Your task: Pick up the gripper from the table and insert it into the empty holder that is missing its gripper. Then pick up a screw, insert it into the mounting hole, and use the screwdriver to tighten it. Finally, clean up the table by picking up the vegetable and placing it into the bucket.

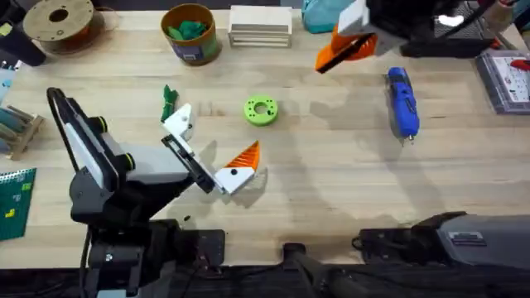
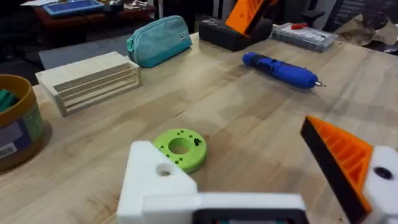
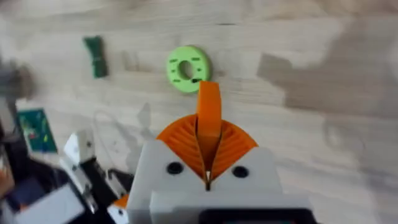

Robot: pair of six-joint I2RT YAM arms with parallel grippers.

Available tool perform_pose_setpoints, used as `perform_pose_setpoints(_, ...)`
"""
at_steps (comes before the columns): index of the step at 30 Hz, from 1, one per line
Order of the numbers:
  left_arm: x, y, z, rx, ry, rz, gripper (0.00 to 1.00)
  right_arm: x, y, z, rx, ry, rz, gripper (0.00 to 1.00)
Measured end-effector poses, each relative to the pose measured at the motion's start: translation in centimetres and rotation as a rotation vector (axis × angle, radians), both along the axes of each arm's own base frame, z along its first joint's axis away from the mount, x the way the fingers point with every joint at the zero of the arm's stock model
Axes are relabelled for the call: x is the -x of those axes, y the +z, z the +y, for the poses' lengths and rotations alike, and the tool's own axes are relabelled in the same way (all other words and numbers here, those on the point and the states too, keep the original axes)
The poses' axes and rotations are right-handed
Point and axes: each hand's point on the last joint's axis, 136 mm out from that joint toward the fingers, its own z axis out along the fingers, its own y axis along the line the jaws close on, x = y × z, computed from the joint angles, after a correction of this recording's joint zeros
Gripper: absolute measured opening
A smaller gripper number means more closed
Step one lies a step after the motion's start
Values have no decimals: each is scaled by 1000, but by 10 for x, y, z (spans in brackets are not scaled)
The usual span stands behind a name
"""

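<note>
While the right tool (image 1: 335, 54) hangs over the far side of the desk (image 1: 331, 190), we see in its wrist view that its two orange ribbed fingers (image 3: 177, 140) are pressed together on the orange finger piece (image 3: 209, 102), which sticks out past their tips. From overhead, this tool sits above the desk near the blue screwdriver (image 1: 403, 101), which lies flat on the wood to its right, touched by nothing.

The left tool (image 1: 215, 136) is low over the middle of the desk and spread wide, holding nothing. One side of it carries an orange wedge finger (image 1: 245, 155). The other side is the bare white holder (image 1: 179, 122), with a round hole showing in its face in the left wrist view. The lime-green ring (image 1: 261, 110) lies on the desk just beyond the gap between the two.

The dark green vegetable (image 1: 169, 101) lies on the desk just beside the holder; we cannot tell whether they touch. The yellow bucket (image 1: 190, 45) stands upright at the far edge, well apart from it, with something green already inside. A slatted wooden box (image 1: 260, 26) sits to the bucket's right, and a brown spool (image 1: 58, 21) is in the far left corner.
</note>
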Motion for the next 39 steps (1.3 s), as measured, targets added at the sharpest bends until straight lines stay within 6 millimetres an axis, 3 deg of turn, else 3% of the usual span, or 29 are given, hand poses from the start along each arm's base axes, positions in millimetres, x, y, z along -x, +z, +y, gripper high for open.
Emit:
perform_pose_setpoints(5, 0, 0, 0, 0, 0, 0, 985, 4, 17, 10, -152, 237, -71, 8)
perform_pose_setpoints(11, 0, 0, 0, 0, 0, 0, 985, -4, 28, 11, -397, 449, -158, 8)
perform_pose_setpoints(22, 0, 0, 0, 0, 0, 0, 986, -15, -11, 31, -721, 617, -99, 8)
perform_pose_setpoints(29, 0, 0, 0, 0, 0, 0, 985, -2, -36, 35, -821, 657, -15, 8)
perform_pose_setpoints(34, 0, 0, 0, 0, 0, 0, 985, 1, -43, 39, -834, 736, -90, 8)
perform_pose_setpoints(39, 0, 0, 0, 0, 0, 0, 985, -2, -52, 57, -863, 805, -167, 8)
